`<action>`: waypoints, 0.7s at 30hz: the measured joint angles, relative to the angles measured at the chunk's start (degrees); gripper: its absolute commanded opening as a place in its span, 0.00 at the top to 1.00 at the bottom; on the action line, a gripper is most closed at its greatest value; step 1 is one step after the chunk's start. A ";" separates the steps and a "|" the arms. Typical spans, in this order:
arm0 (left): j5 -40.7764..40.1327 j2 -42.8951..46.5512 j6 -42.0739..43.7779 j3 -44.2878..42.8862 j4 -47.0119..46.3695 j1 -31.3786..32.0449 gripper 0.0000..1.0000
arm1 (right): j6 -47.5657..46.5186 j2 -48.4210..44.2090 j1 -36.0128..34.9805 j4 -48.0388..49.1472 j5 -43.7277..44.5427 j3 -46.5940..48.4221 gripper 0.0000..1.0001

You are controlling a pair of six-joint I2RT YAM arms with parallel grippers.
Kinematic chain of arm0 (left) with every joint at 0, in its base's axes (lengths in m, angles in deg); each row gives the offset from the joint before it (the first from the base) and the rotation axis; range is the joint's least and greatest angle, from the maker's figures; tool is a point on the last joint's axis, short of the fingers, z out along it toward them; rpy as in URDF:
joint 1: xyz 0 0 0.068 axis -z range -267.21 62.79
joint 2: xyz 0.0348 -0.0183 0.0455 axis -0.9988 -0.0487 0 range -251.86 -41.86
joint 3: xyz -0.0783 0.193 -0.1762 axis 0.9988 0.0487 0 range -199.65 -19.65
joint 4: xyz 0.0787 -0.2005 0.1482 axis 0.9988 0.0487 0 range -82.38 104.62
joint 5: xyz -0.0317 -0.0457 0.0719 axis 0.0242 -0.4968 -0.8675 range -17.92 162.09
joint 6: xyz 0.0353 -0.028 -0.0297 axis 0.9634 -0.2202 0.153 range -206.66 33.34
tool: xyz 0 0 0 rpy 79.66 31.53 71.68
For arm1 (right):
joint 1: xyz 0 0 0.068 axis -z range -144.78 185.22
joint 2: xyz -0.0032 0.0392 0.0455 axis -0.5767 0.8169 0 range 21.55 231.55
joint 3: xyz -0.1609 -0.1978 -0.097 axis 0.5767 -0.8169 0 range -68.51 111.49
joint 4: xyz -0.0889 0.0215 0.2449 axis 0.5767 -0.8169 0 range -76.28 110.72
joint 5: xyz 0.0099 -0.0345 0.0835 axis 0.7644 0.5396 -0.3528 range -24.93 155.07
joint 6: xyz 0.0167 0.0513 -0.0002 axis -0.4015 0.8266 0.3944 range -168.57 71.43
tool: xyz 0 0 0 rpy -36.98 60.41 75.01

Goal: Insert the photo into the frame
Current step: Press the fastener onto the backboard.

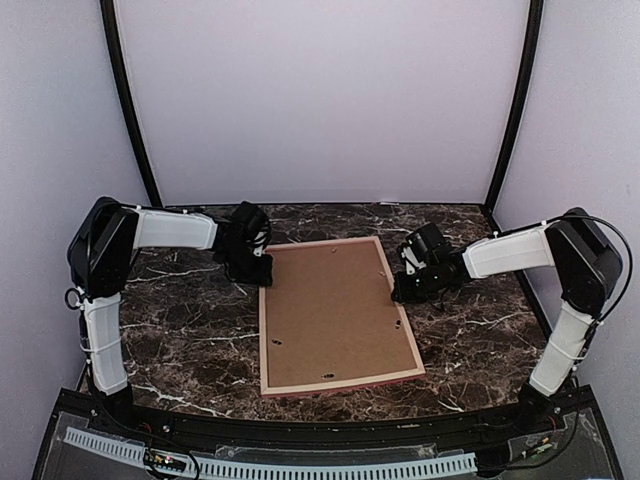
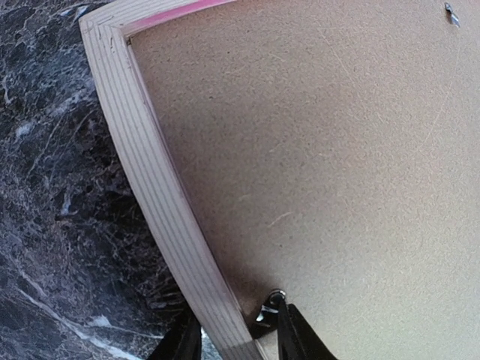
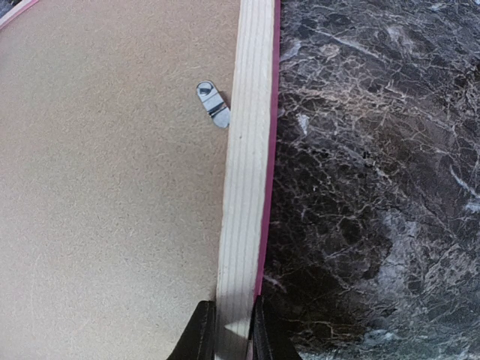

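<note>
The frame [image 1: 262, 340] lies face down on the marble table, pale wood back up and a pink edge showing. A brown hardboard backing [image 1: 335, 310] fills it. The photo is not in view. My left gripper [image 1: 255, 270] is at the frame's far left corner. In the left wrist view the gripper [image 2: 236, 341] straddles the wooden rail [image 2: 150, 172], its inner finger against a metal turn clip [image 2: 271, 304]. My right gripper [image 1: 400, 290] is at the frame's right side. In the right wrist view it [image 3: 232, 334] straddles the rail [image 3: 247, 150], still partly open.
Small metal turn clips sit along the backing's edges, one near the right rail [image 3: 213, 103]. Dark marble tabletop [image 1: 180, 330] surrounds the frame. Pale walls enclose the back and sides. A black rail with a white strip [image 1: 320, 465] runs along the near edge.
</note>
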 measured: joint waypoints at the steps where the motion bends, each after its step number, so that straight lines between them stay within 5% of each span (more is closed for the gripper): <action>1: 0.00 0.11 -0.02 0.15 -0.13 0.00 0.67 | 0.00 0.00 0.00 -0.02 0.00 0.00 0.83; 12: -0.04 1.53 -0.26 2.97 -3.13 -0.22 0.71 | 0.02 -0.02 0.00 -0.02 0.00 0.00 0.84; 21: 1.25 1.95 -0.44 3.69 -4.15 -0.66 0.35 | 0.02 -0.07 0.00 0.11 0.02 -0.11 0.84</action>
